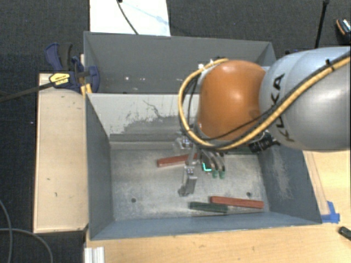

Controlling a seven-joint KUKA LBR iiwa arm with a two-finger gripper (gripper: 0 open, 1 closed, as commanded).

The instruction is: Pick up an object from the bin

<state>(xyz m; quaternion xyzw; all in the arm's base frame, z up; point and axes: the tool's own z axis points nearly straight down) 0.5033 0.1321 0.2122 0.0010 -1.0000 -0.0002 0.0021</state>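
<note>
My gripper hangs below the orange wrist cover, low over the middle of the bin floor. A flat red-brown stick lies just to its upper left, its right end running in behind the gripper. Toward the bin's front wall lies a second red-brown stick, and a dark green stick sits right alongside it on the left. Nothing shows at the gripper's tip.
The arm and its cover hide the right half of the bin's middle. Bare floor stretches along the left side and the front left corner. The bin's walls slope up steeply all round.
</note>
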